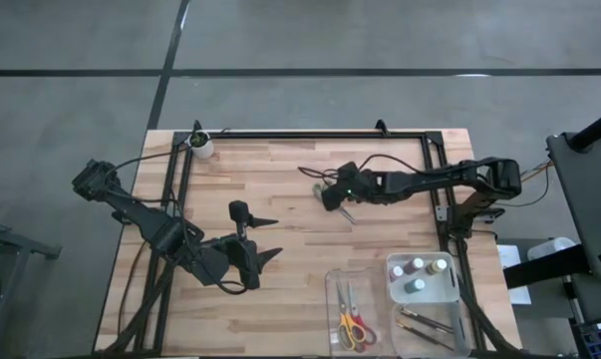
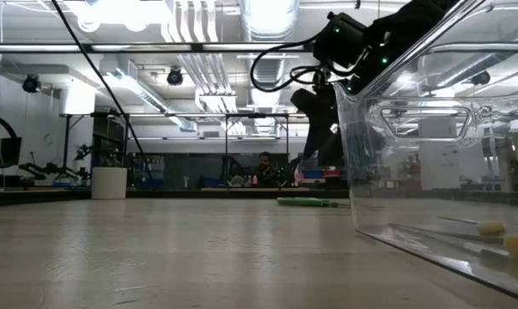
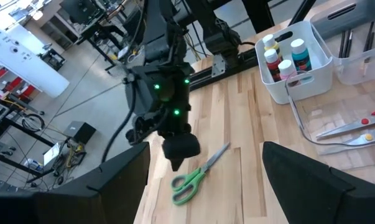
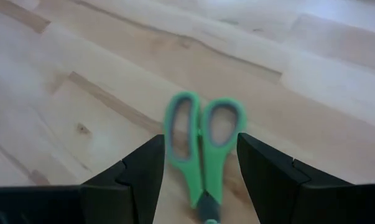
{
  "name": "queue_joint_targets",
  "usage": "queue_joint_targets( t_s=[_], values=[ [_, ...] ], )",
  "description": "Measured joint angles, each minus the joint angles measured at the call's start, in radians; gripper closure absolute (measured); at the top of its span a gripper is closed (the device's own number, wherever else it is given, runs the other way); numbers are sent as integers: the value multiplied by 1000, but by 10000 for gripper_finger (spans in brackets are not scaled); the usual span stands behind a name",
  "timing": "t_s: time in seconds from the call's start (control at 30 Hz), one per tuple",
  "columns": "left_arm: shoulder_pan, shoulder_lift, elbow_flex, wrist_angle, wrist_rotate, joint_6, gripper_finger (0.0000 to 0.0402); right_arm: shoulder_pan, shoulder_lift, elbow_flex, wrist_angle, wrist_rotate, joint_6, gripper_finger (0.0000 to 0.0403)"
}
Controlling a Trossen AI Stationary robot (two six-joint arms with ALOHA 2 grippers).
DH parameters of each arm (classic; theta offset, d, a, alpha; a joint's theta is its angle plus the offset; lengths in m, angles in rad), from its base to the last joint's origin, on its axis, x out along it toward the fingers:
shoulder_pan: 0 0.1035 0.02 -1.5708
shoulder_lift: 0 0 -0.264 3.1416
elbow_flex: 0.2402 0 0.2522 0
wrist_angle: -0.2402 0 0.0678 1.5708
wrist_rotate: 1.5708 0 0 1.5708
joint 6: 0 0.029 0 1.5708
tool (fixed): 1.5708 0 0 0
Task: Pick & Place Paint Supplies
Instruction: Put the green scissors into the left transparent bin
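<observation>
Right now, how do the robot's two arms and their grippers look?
Both arms are dark, jointed, with black cables running along them. The right gripper has a boxy black wrist with small green lights. The left gripper ends in two dark, pointed, wedge-shaped fingers. The right one's fingers are similarly black and broad.

The tray [image 1: 332, 299] sits at the table's [image 1: 280, 179] near edge, toward the right arm's side. In the tray's left compartment lie two pairs of scissors [image 1: 350, 324]. A bin [image 1: 450, 289] with the bottles [image 1: 420, 267] stands on the tray's far right part, and the brushes [image 1: 425, 324] lie in the compartment nearer than the bin. A third pair of scissors [image 3: 196, 174] lies on the table beyond the tray, beneath the right gripper [image 1: 330, 196]. The cup [image 1: 200, 145] stands at the far left corner, well apart from the tray. The left gripper [image 1: 265, 239] hovers left of the tray.
</observation>
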State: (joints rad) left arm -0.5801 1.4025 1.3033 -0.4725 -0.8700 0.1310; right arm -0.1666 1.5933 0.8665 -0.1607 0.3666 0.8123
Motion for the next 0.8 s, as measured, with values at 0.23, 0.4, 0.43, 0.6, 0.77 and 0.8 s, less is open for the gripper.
queue_joint_targets(
  t_s=[0.23, 0.4, 0.43, 0.6, 0.77, 0.8],
  values=[
    [0, 0, 0, 0, 0, 0, 87, 18, 143, 46, 43, 35, -59, 204],
    [0, 0, 0, 0, 0, 0, 87, 19, 230, 156, -56, 64, -79, 204],
    [0, 0, 0, 0, 0, 0, 87, 18, 238, 181, -79, 75, -80, 204],
    [0, 0, 0, 0, 0, -1, 87, 5, 276, 286, -188, 83, -97, 204],
    [0, 0, 0, -1, 0, -1, 87, -15, 329, 337, -240, 55, -106, 204],
    [0, 0, 0, 0, 0, -1, 87, -17, 341, 343, -244, 52, -101, 204]
  ],
)
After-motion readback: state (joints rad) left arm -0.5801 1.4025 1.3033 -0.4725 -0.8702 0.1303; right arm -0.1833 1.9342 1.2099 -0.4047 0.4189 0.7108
